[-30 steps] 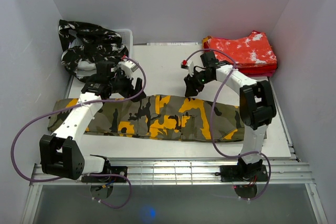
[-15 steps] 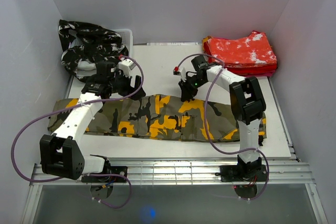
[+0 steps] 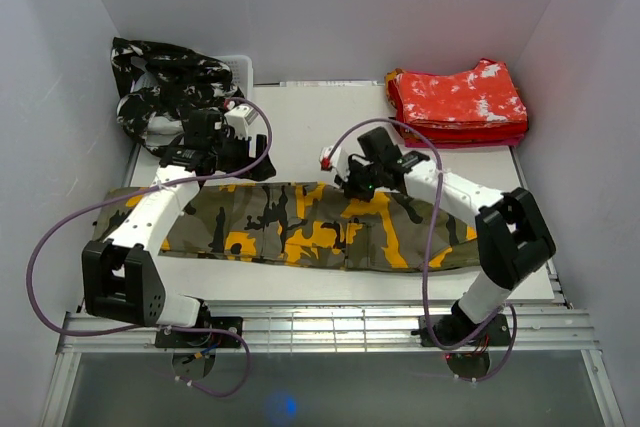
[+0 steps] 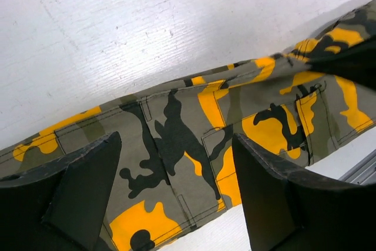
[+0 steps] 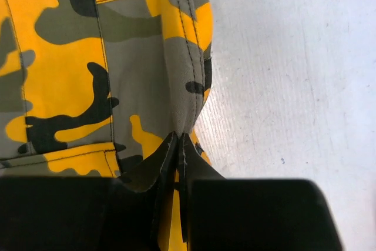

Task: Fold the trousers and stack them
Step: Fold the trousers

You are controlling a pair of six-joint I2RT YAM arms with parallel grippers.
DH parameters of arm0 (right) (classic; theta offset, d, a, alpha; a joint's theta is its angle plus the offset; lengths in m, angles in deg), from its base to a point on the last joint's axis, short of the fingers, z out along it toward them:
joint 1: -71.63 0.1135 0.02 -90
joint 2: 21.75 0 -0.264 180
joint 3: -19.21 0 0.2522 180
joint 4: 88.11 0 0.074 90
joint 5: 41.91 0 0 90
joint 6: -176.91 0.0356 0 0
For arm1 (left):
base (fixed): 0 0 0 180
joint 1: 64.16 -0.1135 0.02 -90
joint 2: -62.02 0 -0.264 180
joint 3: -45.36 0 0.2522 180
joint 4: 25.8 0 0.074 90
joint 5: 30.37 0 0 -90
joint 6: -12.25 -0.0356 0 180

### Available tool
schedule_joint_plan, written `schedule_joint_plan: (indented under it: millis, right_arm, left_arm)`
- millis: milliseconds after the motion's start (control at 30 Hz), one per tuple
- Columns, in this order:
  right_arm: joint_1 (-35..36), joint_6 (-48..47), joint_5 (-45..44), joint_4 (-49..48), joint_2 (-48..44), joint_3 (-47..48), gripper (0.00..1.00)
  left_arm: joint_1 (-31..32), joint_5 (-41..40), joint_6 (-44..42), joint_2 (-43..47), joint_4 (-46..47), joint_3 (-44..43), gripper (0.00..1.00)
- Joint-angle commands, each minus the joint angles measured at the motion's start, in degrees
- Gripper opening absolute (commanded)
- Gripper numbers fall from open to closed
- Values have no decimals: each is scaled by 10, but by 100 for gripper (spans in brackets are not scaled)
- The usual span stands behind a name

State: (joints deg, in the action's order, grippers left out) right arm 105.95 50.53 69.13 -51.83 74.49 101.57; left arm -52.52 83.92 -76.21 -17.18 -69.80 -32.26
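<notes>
Olive, orange-yellow and black camouflage trousers [image 3: 290, 227] lie flat, stretched left to right across the table. My right gripper [image 3: 352, 184] sits at their far edge, near the middle, shut on a pinched-up fold of that edge [image 5: 185, 104]. In the right wrist view the right gripper [image 5: 178, 137] has its two pads pressed together on the cloth. My left gripper [image 3: 237, 160] hovers over the far edge further left. The left wrist view shows the left gripper [image 4: 175, 145] with its fingers [image 4: 88, 186] wide apart above the trousers [image 4: 188, 139], nothing between them.
Black-and-white camouflage trousers [image 3: 170, 82] are heaped in a white bin [image 3: 240, 65] at the back left. Folded red-and-white trousers [image 3: 460, 102] lie at the back right. White walls close in the table [image 3: 310, 132] on three sides.
My right gripper came to the trousers' far edge and closed on it. The left gripper drew back slightly toward the far side.
</notes>
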Motion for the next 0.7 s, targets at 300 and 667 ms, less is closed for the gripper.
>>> schedule_joint_plan:
  millis: [300,667]
  right_arm:
    - [195,-132,-371,-421,-94,-316,8]
    - [292,-177,-484,-587,-3,-404,8]
  left_arm:
    - [1,49,9,-49,-33,-43,74]
    - [75,83,12,-113,-23,-52,66]
